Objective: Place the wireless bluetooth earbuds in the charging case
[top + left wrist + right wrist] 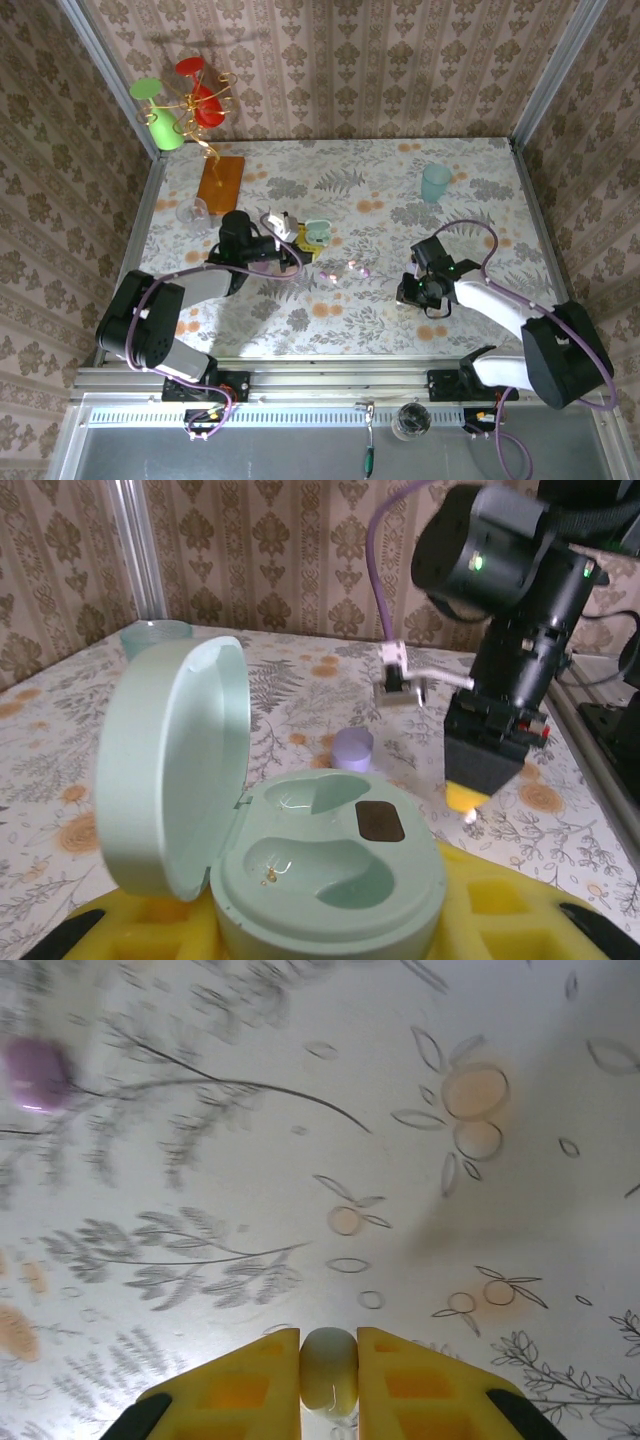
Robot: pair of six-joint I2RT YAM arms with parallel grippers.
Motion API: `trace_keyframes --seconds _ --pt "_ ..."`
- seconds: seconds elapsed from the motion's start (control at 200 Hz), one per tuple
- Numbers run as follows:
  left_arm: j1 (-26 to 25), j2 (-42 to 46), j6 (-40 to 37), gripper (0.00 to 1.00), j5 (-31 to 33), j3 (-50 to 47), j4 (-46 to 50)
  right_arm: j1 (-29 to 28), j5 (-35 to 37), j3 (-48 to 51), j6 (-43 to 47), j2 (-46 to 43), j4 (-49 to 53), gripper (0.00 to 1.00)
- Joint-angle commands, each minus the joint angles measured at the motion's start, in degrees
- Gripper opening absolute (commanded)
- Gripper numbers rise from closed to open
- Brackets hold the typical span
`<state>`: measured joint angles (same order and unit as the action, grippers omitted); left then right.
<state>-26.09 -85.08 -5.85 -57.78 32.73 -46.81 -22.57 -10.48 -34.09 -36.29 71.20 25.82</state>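
So the right fingers [250,1385] are pinched shut on one small, pale whitish, glossy earbud [328,1368], held over the floral-patterned surface [300,1160]. On the other side, the left fingers [500,905] are clamped around the base of the mint-green, pebble-shaped plastic charging case [330,865]. Its round hinged lid [170,770] is flipped up and both moulded wells are bare. A few more tiny pastel buds [355,267] lie on the surface between the two arms. There's a blurry lilac blob [35,1072] too, maybe another bud or a small case, too smeared to tell.

I'd call this the carry step: the bud is picked up but not seated, and it's well apart from the case. The next move needs the right arm to swing over to the open case and line the bud up above one well. Then it has to turn the bud so its shape matches the recess and lower it gently before letting go.
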Motion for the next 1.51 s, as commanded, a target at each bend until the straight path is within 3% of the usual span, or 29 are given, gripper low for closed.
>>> trace_keyframes --seconds 0.0,0.26,0.555,0.93,1.5 --pt "-1.77 1.08 -2.74 0.32 -1.02 1.81 2.86 -2.69 5.26 -6.04 3.71 -4.63 3.82 0.18" --pt "-4.20 0.01 -3.49 0.32 -0.23 2.33 3.12 -13.68 18.06 -23.35 11.71 -3.98 12.66 0.17" --pt "-5.24 -1.00 -3.14 0.32 -0.66 3.04 2.51 -22.32 21.81 -37.84 16.51 4.87 16.68 0.17" --pt "-5.54 -2.40 -2.69 0.32 -1.55 3.83 1.21 -24.87 21.82 -43.65 18.87 12.06 16.24 0.16" --pt "-5.40 -2.37 -2.16 0.31 -2.34 3.57 0.31 -25.56 24.37 -46.14 19.76 15.17 16.32 0.16"
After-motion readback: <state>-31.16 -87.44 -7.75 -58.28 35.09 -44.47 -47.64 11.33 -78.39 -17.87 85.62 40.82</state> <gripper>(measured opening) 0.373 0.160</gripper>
